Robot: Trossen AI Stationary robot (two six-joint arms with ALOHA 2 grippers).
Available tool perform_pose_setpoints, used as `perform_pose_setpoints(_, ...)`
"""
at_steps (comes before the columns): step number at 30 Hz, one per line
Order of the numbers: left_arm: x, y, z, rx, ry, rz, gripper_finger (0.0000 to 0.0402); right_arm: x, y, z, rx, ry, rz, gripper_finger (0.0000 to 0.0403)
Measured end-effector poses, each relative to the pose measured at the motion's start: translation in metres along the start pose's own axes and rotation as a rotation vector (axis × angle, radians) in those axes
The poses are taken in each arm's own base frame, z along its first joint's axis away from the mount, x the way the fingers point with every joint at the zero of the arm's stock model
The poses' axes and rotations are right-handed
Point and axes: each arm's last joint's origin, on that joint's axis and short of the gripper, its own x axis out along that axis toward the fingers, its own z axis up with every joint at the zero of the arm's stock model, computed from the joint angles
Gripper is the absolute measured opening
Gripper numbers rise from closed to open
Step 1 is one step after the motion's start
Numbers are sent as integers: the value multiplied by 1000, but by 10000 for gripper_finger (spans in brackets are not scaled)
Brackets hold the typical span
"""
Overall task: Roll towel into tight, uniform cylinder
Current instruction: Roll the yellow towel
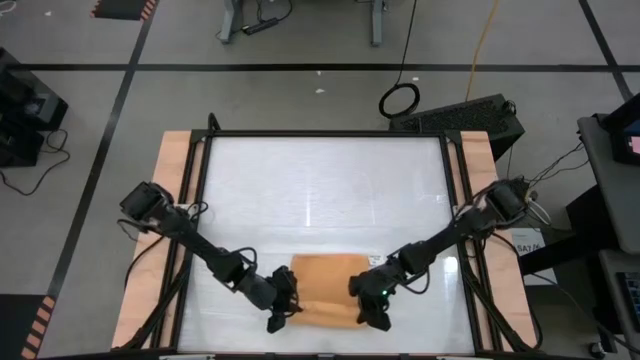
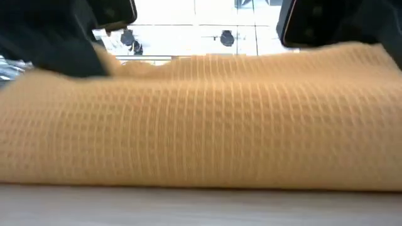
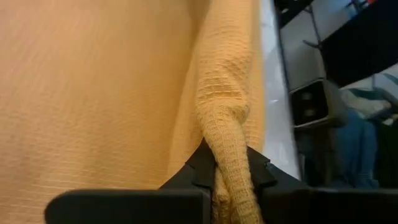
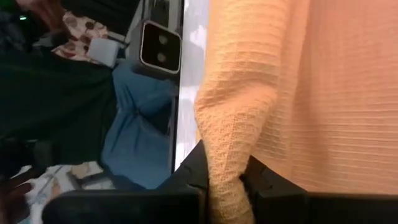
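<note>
The orange-tan towel (image 1: 325, 280) lies on the white table (image 1: 320, 190) close to its near edge, with a small white tag (image 1: 376, 259) at its far right corner. Its near strip is turned over onto the rest and fills the low view as a thick band (image 2: 201, 119). My left gripper (image 1: 283, 312) is shut on the towel's near left end and shows in its own view (image 3: 230, 167). My right gripper (image 1: 372, 312) is shut on the near right end and also shows in its own view (image 4: 225, 165). My left gripper pinches a bunched ridge of cloth (image 3: 225, 140) at the towel's near left end between its two fingers (image 3: 200, 163), several layers thick. The fingers slant down from the table's left. The ridge runs on into the turned-over strip; the rest of the towel lies flat. My right gripper pinches a bunched ridge of cloth (image 4: 227, 134) at the towel's near right end between its two fingers (image 4: 256, 173), several layers thick. The fingers slant down from the table's right. The cloth beyond them spreads flat on the table.
Wooden rails (image 1: 168, 220) and a black frame border the table. A small camera box (image 4: 160, 43) stands at the near edge, and a person in blue trousers (image 4: 140, 124) is beyond it. The table's far half (image 1: 320, 170) is bare.
</note>
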Motion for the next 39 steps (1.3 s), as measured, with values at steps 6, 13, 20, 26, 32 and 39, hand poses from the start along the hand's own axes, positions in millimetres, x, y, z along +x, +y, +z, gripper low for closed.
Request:
perform_pose_setpoints(6,15,14,-3,-22,56,-2,30,11,-19,0,36,70,3,25)
perform_pose_setpoints(13,24,26,-6,-83,103,20,30,8,-24,3,11,78,-1,53)
perform_pose_setpoints(20,23,27,-6,-113,109,28,30,-14,-14,4,-38,44,-96,124)
perform_pose_setpoints(26,23,27,-6,-116,112,31,30,-45,1,-3,-181,-63,-360,204)
perform_pose_setpoints(32,23,28,-7,-134,112,35,30,-51,35,-27,-318,-185,-470,293)
perform_pose_setpoints(39,23,28,-7,-142,108,41,30,-34,80,-60,-560,-424,-454,352)
